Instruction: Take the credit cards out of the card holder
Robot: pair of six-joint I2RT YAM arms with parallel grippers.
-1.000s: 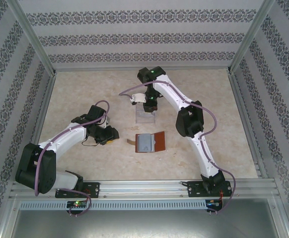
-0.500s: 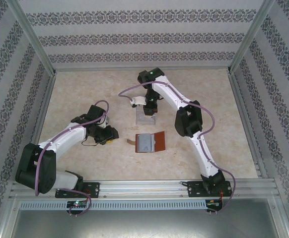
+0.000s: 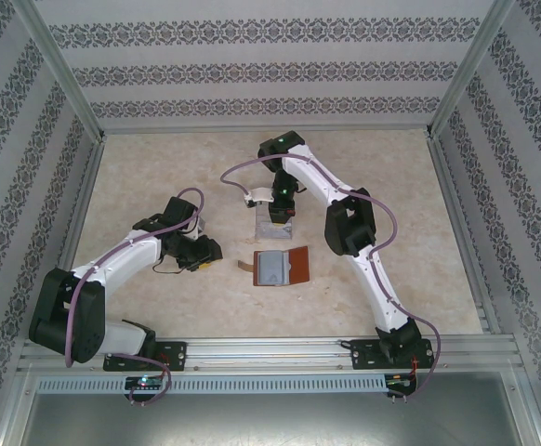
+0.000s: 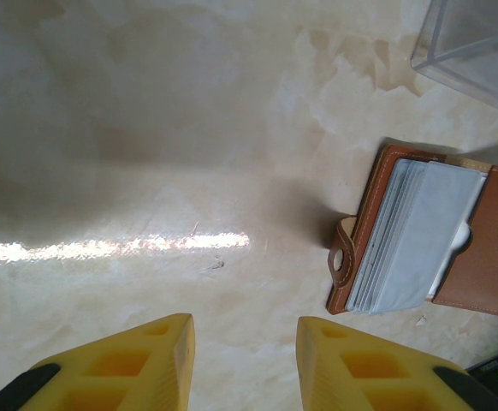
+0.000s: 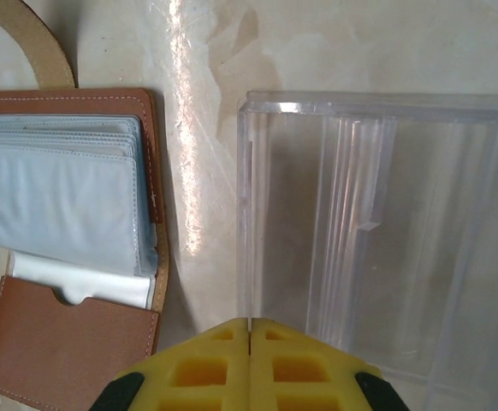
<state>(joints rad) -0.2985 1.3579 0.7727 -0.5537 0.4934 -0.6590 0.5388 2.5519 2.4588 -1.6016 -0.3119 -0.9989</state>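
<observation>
Currently right hand point(image 5: 249, 325), fingers pinching clear tray's wall, has drawn it nearer, toward open card holder point(image 3: 278, 268) mid-desk point(image 3: 159, 177). Left hand point(image 4: 245, 330) spread, idle. Next extraction judged pending.

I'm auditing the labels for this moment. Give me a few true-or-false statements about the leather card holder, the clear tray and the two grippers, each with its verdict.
1. The reddish-brown leather card holder lies open, its bluish-grey sleeves showing. True.
2. The left gripper has its yellow fingers pressed together. False: the fingers stand apart, with nothing between them.
3. The right gripper is shut, its fingers pinching the wall of the clear plastic tray. True.
4. The card holder sits inside the clear plastic tray. False: it lies on the pale marbled table beside the tray, with a strip of table between them.
</observation>
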